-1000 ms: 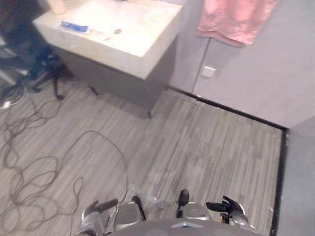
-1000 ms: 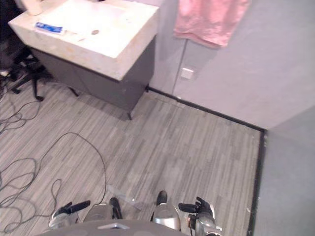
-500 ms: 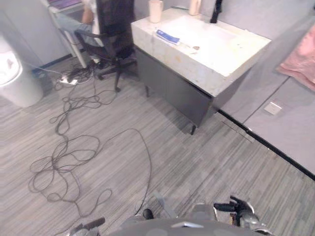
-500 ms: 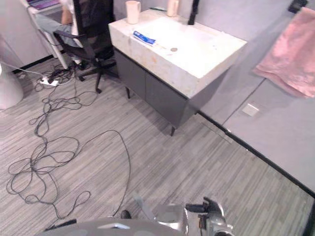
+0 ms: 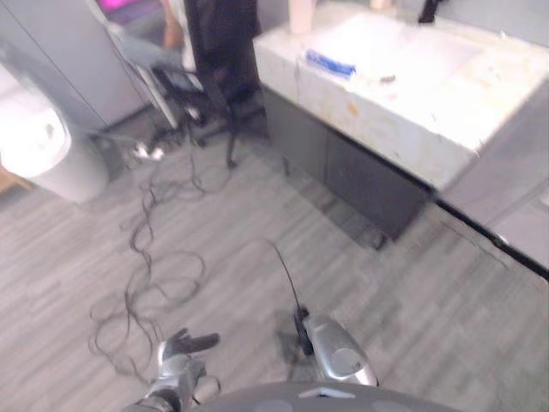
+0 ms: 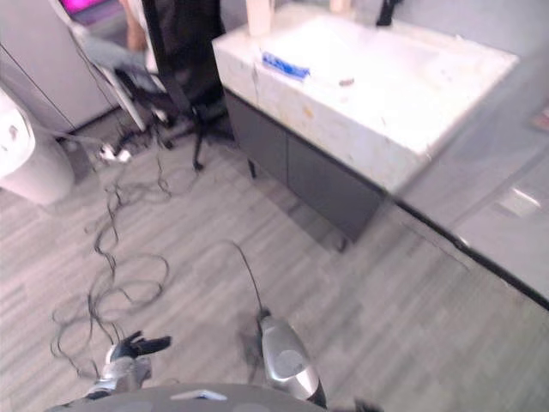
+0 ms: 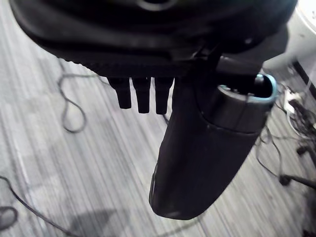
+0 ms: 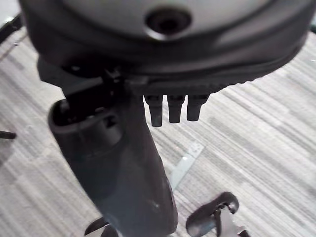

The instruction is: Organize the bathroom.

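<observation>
Floor (image 5: 214,257) takes most of the view, grey planks, loose cables (image 5: 146,283) sprawled at about 10 o'clock from me.

Vanity worktop (image 6: 403,112), pale stone over a dark cabinet (image 6: 317,176), sits at 1 o'clock, well apart from both hands. Its long axis runs from upper-left to lower-right in the head views, with the near corner pointing toward me.

White toilet (image 5: 39,142) at 10 o'clock, far left. Black office chair (image 6: 184,51) with a seated person at 11–12 o'clock, just beside the worktop's left end.

On the worktop: a blue-and-white flat pack (image 6: 285,66) near the left front edge, lying along that edge; a small dark item (image 6: 346,82) just right of it, too small to identify; a pale cup (image 6: 258,10) at the back-left corner. I judge these are the things to tidy, but can't tell which goes first.

My left hand (image 5: 182,354) hangs low at 7 o'clock, fingers (image 7: 139,96) relaxed and roughly straight, thumb out, holding nothing. My right hand (image 8: 118,173) is over bare floor, fingers (image 8: 170,108) also loose and empty.

Key relation: everything to handle is ahead and to the right at 1 o'clock, out of reach. My judgement: close the distance first. The blue pack lies toward the worktop's left end, so either hand could take it depending on how I square up.
</observation>
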Controlling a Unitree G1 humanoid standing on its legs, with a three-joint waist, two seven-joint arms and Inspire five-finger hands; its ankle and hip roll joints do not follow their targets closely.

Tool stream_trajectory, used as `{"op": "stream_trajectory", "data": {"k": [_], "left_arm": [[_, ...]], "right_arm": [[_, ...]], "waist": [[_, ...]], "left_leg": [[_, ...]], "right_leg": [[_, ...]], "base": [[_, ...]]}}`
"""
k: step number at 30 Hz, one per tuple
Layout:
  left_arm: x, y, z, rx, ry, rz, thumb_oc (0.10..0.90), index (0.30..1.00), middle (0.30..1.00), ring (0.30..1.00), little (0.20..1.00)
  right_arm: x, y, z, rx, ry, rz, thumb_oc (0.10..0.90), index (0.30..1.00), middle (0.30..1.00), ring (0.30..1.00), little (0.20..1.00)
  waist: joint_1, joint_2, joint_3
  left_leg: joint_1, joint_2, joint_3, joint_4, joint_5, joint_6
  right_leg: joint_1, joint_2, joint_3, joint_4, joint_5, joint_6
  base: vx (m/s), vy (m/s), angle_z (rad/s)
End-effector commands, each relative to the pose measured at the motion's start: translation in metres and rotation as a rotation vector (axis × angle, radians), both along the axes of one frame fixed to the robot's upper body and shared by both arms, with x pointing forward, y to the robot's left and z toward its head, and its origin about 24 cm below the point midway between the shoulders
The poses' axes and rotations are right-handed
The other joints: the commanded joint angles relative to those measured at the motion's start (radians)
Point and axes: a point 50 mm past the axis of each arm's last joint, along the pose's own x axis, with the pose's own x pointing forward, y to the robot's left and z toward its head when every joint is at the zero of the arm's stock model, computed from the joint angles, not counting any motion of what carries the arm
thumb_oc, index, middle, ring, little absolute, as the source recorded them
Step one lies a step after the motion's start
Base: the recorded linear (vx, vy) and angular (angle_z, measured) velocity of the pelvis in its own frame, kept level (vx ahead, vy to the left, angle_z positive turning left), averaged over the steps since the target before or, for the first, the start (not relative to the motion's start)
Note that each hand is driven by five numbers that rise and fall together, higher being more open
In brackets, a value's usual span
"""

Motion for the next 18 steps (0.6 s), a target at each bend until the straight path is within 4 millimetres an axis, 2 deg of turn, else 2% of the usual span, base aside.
{"op": "stream_trajectory", "data": {"k": [1, 2, 3, 4, 5, 6, 7, 9, 10, 11, 12, 13, 15, 16, 17, 18], "left_arm": [[0.05, 0.034, 0.033, 0.138, -0.201, -0.021, 0.8, 0.9, 0.9, 0.9, 0.9], [0.056, 0.031, 0.035, 0.132, -0.203, -0.005, 0.8, 0.9, 0.9, 0.9, 0.9], [0.059, 0.03, 0.036, 0.128, -0.197, 0.005, 0.8, 0.9, 0.9, 0.9, 0.9], [0.06, 0.029, 0.036, 0.127, -0.19, 0.009, 0.8, 0.9, 0.9, 0.9, 0.9], [0.055, 0.033, 0.034, 0.135, -0.173, 0.041, 0.8, 0.9, 0.9, 0.9, 0.9], [0.049, 0.037, 0.032, 0.143, -0.153, 0.048, 0.8, 0.9, 0.9, 0.9, 0.9], [0.047, 0.038, 0.031, 0.144, -0.143, 0.048, 0.8, 0.9, 0.9, 0.9, 0.9], [0.03, 0.045, 0.025, 0.165, -0.098, 0.062, 0.8, 0.9, 0.9, 0.9, 0.9], [0.016, 0.052, 0.021, 0.182, -0.057, 0.079, 0.8, 0.9, 0.9, 0.9, 0.9], [0.014, 0.052, 0.02, 0.183, -0.053, 0.084, 0.8, 0.9, 0.9, 0.9, 0.9], [-0.006, 0.059, 0.014, 0.184, 0.0, 0.112, 0.8, 0.9, 0.9, 0.9, 0.9], [-0.007, 0.059, 0.014, 0.184, 0.004, 0.108, 0.8, 0.9, 0.9, 0.9, 0.9], [-0.011, 0.06, 0.012, 0.171, 0.024, 0.068, 0.8, 0.9, 0.9, 0.9, 0.9], [-0.009, 0.058, 0.012, 0.178, 0.026, 0.012, 0.8, 0.9, 0.9, 0.9, 0.9], [-0.008, 0.057, 0.012, 0.191, 0.028, -0.018, 0.8, 0.9, 0.9, 0.9, 0.9], [-0.008, 0.057, 0.012, 0.205, 0.038, -0.054, 0.8, 0.9, 0.9, 0.9, 0.9]], "right_arm": [[0.043, -0.006, 0.007, -0.071, -0.148, 0.131, 0.8, 0.9, 0.9, 0.9, 0.9], [0.046, -0.007, 0.009, -0.075, -0.167, 0.11, 0.8, 0.9, 0.9, 0.9, 0.9], [0.05, -0.009, 0.01, -0.082, -0.192, 0.084, 0.8, 0.9, 0.9, 0.9, 0.9], [0.053, -0.01, 0.011, -0.09, -0.212, 0.067, 0.8, 0.9, 0.9, 0.9, 0.9], [0.065, -0.013, 0.014, -0.092, -0.227, 0.101, 0.8, 0.9, 0.9, 0.9, 0.9], [0.07, -0.012, 0.015, -0.093, -0.232, 0.116, 0.8, 0.9, 0.9, 0.9, 0.9], [0.072, -0.012, 0.015, -0.095, -0.238, 0.104, 0.8, 0.9, 0.9, 0.9, 0.9], [0.079, -0.008, 0.015, -0.093, -0.25, 0.1, 0.8, 0.9, 0.9, 0.9, 0.9], [0.084, -0.006, 0.016, -0.092, -0.25, 0.104, 0.8, 0.9, 0.9, 0.9, 0.9], [0.084, -0.006, 0.016, -0.092, -0.249, 0.109, 0.8, 0.9, 0.9, 0.9, 0.9], [0.084, -0.004, 0.015, -0.093, -0.234, 0.121, 0.8, 0.9, 0.9, 0.9, 0.9], [0.083, -0.004, 0.014, -0.093, -0.231, 0.121, 0.8, 0.9, 0.9, 0.9, 0.9], [0.081, -0.004, 0.014, -0.1, -0.228, 0.092, 0.8, 0.9, 0.9, 0.9, 0.9], [0.08, -0.005, 0.014, -0.092, -0.247, 0.025, 0.8, 0.9, 0.9, 0.9, 0.9], [0.076, -0.007, 0.014, -0.09, -0.263, 0.02, 0.8, 0.9, 0.9, 0.9, 0.9], [0.074, -0.008, 0.014, -0.091, -0.271, 0.042, 0.8, 0.9, 0.9, 0.9, 0.9]], "waist": [[-0.015, -0.063, -0.012], [-0.006, -0.081, -0.009], [0.008, -0.098, -0.005], [0.015, -0.107, -0.004], [0.048, -0.136, 0.006], [0.064, -0.141, 0.003], [0.069, -0.141, 0.001], [0.099, -0.131, -0.002], [0.119, -0.124, -0.013], [0.122, -0.124, -0.012], [0.141, -0.106, -0.023], [0.142, -0.105, -0.024], [0.137, -0.089, -0.029], [0.126, -0.079, -0.025], [0.109, -0.062, -0.012], [0.101, -0.054, -0.002]], "left_leg": [[-0.193, -0.044, 0.015, 0.252, 0.378, -0.059], [-0.27, -0.037, 0.033, 0.34, 0.36, -0.05], [-0.34, -0.019, 0.043, 0.374, 0.322, -0.031], [-0.366, -0.009, 0.044, 0.371, 0.306, -0.02], [-0.403, 0.05, 0.053, 0.3, 0.225, 0.039], [-0.393, 0.076, 0.033, 0.198, 0.217, 0.051], [-0.39, 0.084, 0.024, 0.162, 0.216, 0.054], [-0.366, 0.138, -0.088, -0.02, 0.255, 0.025], [-0.371, 0.19, -0.16, -0.107, 0.3, 0.008], [-0.371, 0.196, -0.166, -0.116, 0.306, 0.006], [-0.377, 0.235, -0.192, -0.155, 0.327, -0.002], [-0.37, 0.235, -0.183, -0.158, 0.323, -0.001], [-0.363, 0.223, -0.152, -0.141, 0.292, -0.002], [-0.352, 0.204, -0.117, -0.142, 0.274, 0.011], [-0.318, 0.188, -0.075, -0.153, 0.24, 0.034], [-0.295, 0.178, -0.05, -0.158, 0.223, 0.044]], "right_leg": [[0.074, 0.024, 0.085, -0.116, 0.048, 0.062], [0.102, 0.015, 0.096, -0.118, 0.033, 0.054], [0.129, 0.005, 0.107, -0.115, 0.021, 0.051], [0.14, -0.001, 0.112, -0.114, 0.017, 0.05], [0.181, -0.014, 0.136, -0.118, 0.005, 0.049], [0.188, -0.015, 0.15, -0.113, -0.009, 0.051], [0.189, -0.015, 0.155, -0.111, -0.015, 0.052], [0.202, -0.002, 0.199, -0.1, -0.051, 0.066], [0.201, 0.003, 0.23, -0.096, -0.078, 0.078], [0.203, 0.004, 0.234, -0.093, -0.084, 0.08], [0.215, -0.01, 0.249, -0.055, -0.146, 0.105], [0.217, -0.015, 0.246, -0.05, -0.15, 0.109], [0.178, -0.05, 0.222, 0.04, -0.172, 0.128], [0.119, -0.077, 0.209, 0.143, -0.131, 0.154], [-0.009, -0.091, 0.195, 0.344, -0.034, 0.175], [-0.065, -0.098, 0.189, 0.435, 0.002, 0.175]], "base": [[0.33, 0.025, -0.09], [0.33, 0.034, -0.34], [0.31, 0.051, -0.35], [0.41, 0.134, -0.67], [0.45, 0.209, -0.69], [0.42, 0.222, -0.93], [0.37, 0.237, -1.08], [0.38, 0.278, -1.23], [0.3, 0.247, -1.17], [0.51, 0.481, -1.67], [0.38, 0.373, -1.44], [0.45, 0.497, -1.36], [0.22, 0.391, -1.12], [0.19, 0.53, -1.1], [0.15, 0.519, -0.68], [0.13, 0.421, -0.52]]}}
